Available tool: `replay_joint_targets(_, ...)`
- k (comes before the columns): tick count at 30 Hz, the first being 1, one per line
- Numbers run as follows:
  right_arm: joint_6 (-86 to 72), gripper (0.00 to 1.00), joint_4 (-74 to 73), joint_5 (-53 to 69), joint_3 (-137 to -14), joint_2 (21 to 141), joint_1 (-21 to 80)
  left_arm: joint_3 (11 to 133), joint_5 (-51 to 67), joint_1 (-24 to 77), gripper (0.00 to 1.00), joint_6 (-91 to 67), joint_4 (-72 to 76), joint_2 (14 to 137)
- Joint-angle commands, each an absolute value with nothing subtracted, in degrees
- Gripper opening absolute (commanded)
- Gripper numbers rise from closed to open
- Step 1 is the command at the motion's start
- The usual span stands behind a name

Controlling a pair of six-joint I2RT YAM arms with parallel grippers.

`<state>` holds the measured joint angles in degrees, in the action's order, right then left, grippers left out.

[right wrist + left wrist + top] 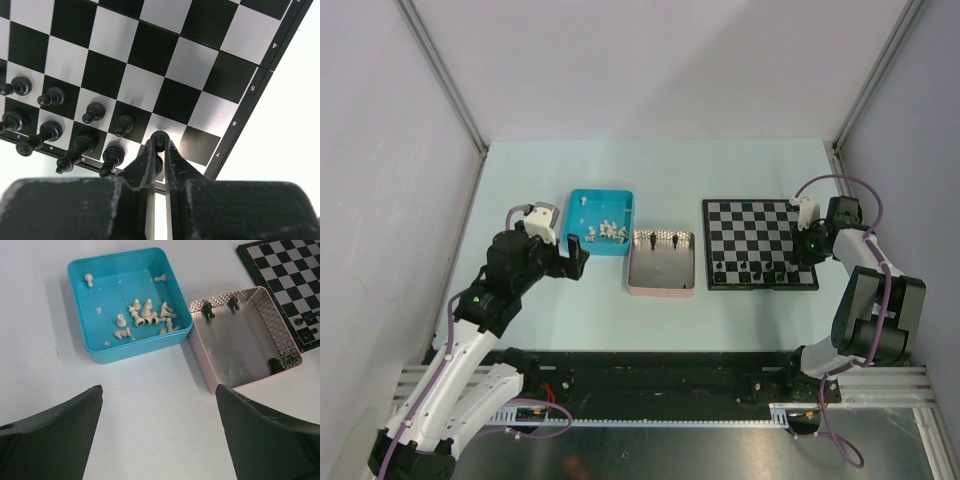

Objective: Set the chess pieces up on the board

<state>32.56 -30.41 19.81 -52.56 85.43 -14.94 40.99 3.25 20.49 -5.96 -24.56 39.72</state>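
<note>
Pale surface (740,160) holds your chessboard (750,225) at right, then a blue tray (130,352) of white pieces (145,315) and a pink tray (212,367) with black pieces (208,309). Your left gripper (159,390) gapes wide; your right gripper (159,145) pinches a black pawn (159,137) in the chessboard's pawn row.

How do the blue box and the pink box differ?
The blue box holds many white pieces; the pink box only a few black pieces. The blue box is plain blue inside; the pink box shiny silver with patterned walls. The pink box sits beside the board; the blue box farther off. Both are square and open-topped.
</note>
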Motion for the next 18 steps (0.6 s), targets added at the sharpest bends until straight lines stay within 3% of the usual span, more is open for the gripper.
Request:
replay_joint_targets(1, 32.17, 0.09, -28.57, 18.11, -52.65, 86.57, -14.5, 41.4, 4.39, 20.04, 1.0, -4.31, -22.24, 39.55)
replay_joint_targets(18, 31.9, 0.11, -27.77, 14.94, -52.65, 87.98, -12.39, 41.4, 4.4, 20.04, 1.0, -4.39, -22.24, 39.81)
